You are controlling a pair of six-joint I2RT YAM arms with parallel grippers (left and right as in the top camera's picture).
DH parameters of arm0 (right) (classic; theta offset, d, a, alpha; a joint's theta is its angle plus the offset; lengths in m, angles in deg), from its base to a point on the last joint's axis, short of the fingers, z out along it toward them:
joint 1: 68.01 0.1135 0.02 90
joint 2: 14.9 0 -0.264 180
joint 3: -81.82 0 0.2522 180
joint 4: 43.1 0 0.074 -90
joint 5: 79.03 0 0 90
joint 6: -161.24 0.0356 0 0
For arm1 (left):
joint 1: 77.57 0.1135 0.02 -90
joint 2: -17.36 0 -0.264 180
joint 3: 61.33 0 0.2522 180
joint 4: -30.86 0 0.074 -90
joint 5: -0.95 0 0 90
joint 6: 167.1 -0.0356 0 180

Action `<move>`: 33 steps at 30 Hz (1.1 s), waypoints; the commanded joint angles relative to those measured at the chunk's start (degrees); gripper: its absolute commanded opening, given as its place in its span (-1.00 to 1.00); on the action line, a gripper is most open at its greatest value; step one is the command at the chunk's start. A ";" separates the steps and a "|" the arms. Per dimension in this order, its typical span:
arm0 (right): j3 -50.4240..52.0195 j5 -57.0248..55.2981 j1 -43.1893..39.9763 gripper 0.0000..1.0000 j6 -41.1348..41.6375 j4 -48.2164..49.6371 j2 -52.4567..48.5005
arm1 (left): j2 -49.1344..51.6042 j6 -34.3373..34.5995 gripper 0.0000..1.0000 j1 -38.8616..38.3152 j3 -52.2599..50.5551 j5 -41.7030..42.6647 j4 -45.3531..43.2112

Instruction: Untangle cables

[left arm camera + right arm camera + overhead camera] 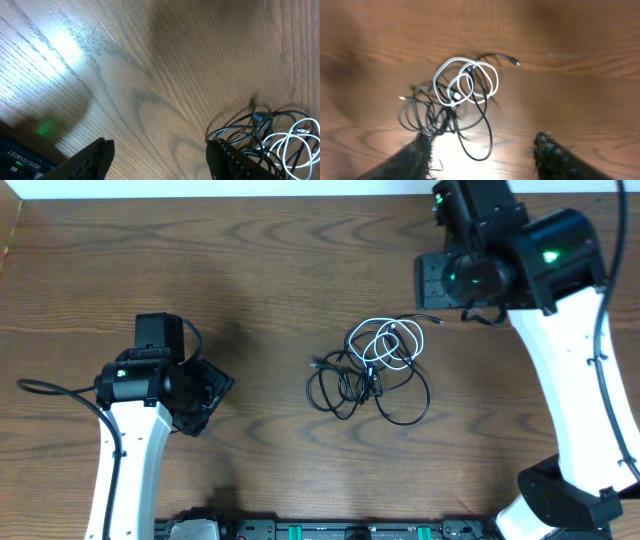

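Overhead, we have the cables bunched in one tangle near the middle of the table, between the two arms and touching neither. The bundle lies on a slant: black loops toward the near left, the white cable coiled at the far right, and one loose plug end poking out to the right. The right wrist view also gives us the whole knot, and there the right gripper stands with its fingers well apart, gripping nothing. The left wrist view catches just the tangle's edge, partly hidden behind one finger, plus a small bluish plug the overhead view does not resolve. The left gripper is spread too, with bare wood in its gap.
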 commanded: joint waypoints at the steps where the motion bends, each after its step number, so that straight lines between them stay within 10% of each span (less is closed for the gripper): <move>1: 5.92 -0.07 -0.31 0.72 -0.24 2.05 0.44 | -0.04 0.26 0.29 0.17 0.39 -0.79 0.37; 4: 12.59 -0.07 -0.33 0.99 -0.26 6.73 0.44 | -0.04 0.26 0.29 0.17 0.39 -0.79 0.37; 14: 34.25 12.20 -8.98 0.99 -8.22 26.77 -0.28 | -0.04 -0.46 0.29 0.17 0.39 -0.79 0.81; 28: 49.24 17.77 -13.62 0.05 -12.24 46.93 -7.78 | -0.04 -0.61 0.29 0.17 0.39 -0.79 0.81; 33: 49.40 17.55 -13.86 0.15 -12.07 50.90 -12.74 | -0.04 -0.61 0.29 0.17 0.39 -0.79 0.81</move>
